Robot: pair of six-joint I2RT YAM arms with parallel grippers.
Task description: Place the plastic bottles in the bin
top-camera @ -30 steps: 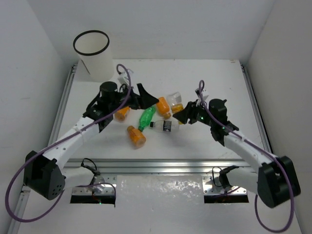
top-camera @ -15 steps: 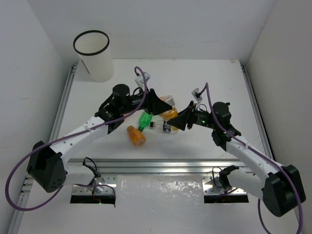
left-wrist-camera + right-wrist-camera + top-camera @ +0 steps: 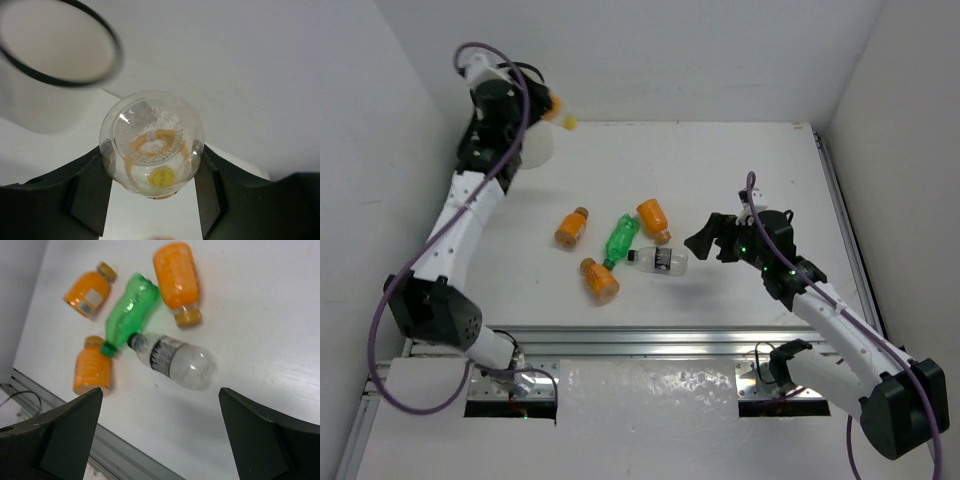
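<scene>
Right tool (image 3: 708, 235): low over the desk (image 3: 740, 170), to the right of the green bottle (image 3: 620, 240), fingers spread wide with nothing between them.
Near orange bottle (image 3: 600, 281): lying on the near side of the green bottle, its cap just beside the green cap.
Clear dark-labelled bottle (image 3: 658, 260): on its side, right of the green bottle, black cap pointing at the green cap.
Green bottle: lying flat mid-desk, cap toward the arms.
Left orange bottle (image 3: 571, 227): near the green bottle, on its left.
Far orange bottle (image 3: 655, 220): just beside the green bottle's base, on the right.
Left tool (image 3: 152, 165): raised high, far beyond the green bottle and to its left, clamped on a clear yellow-capped bottle (image 3: 150, 135).
Bin (image 3: 35, 112): in that same far-left quarter, upright and partly hidden by the left arm.
</scene>
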